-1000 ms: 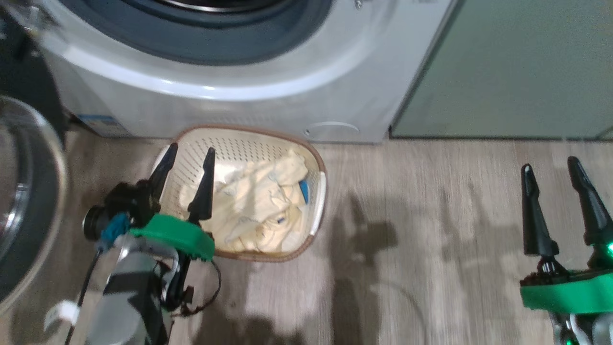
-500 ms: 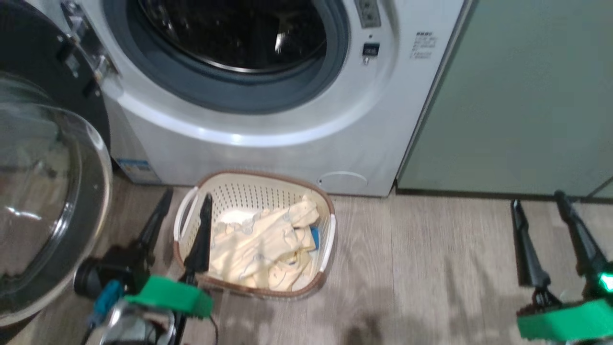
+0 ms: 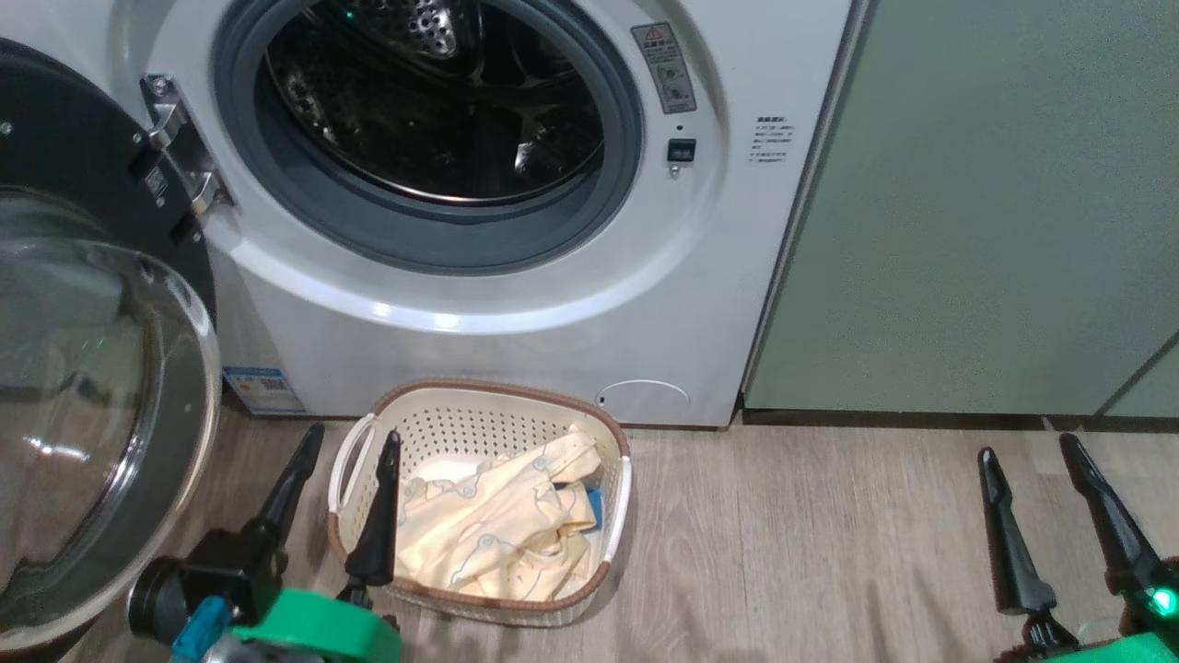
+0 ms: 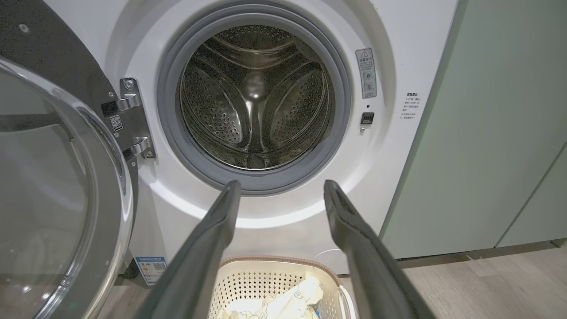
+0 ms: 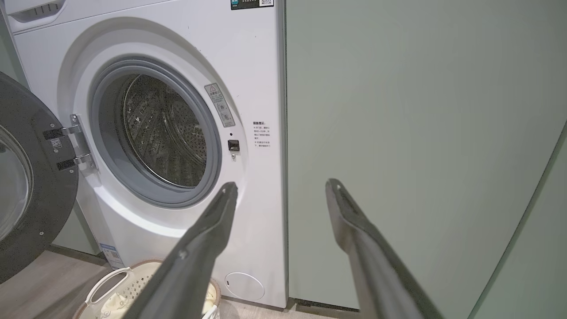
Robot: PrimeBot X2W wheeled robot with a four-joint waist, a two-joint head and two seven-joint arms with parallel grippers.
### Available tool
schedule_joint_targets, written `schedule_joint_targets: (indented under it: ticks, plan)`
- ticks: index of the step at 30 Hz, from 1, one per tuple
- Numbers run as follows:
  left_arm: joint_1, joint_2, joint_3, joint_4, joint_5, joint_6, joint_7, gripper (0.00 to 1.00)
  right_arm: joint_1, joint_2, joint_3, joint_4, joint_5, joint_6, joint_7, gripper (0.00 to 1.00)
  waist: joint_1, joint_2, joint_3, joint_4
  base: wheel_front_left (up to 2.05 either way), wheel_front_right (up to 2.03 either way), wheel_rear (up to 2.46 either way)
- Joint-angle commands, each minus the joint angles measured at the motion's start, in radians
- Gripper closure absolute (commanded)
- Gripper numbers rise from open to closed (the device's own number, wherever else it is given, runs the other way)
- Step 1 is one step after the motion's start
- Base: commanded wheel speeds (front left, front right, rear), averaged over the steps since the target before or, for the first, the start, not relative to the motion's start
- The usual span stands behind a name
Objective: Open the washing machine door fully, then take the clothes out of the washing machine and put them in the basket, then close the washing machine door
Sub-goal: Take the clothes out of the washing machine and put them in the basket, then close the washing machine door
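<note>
The washing machine door (image 3: pixel 83 442) (rigid, probably heavy) is best pushed at its rim; left end effector (image 3: pixel 355 433) and right end effector (image 3: pixel 1028 447) are spread, empty.

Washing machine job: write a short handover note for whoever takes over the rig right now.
Grippers: the left end effector is open and empty, above the left handle of the basket. The right end effector is open and empty, over the floor before the green cabinet.
Things: the washing machine door is swung wide open to the left. The drum looks empty. The clothes lie in the basket, in front of the washing machine.
Done: door opened, clothes moved.
Left: close the door.
</note>
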Motion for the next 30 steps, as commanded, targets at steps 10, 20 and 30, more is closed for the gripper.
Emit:
schedule_joint_targets:
  ticks: [10, 20, 30]
  plan:
    - [-0.012, 0.006, 0.038, -0.051, -0.011, 0.015, 0.000, 0.00, -0.012, -0.014, 0.011, -0.040, -0.013, 0.001, -0.006, 0.00, 0.0001, -0.0001, -0.013, -0.008, 0.00, 0.00, 0.00]
    - [-0.014, 0.009, 0.032, -0.046, -0.012, 0.022, -0.014, 0.00, -0.014, -0.014, 0.012, -0.037, -0.009, 0.001, -0.006, 0.00, 0.0001, -0.0001, -0.019, -0.008, 0.00, 0.00, 0.00]
    - [-0.018, 0.012, 0.025, -0.049, -0.009, 0.031, -0.023, 0.00, -0.021, -0.014, 0.013, -0.041, -0.008, 0.001, -0.006, 0.00, 0.0001, -0.0001, -0.010, -0.005, -0.64, 0.64, 0.00]
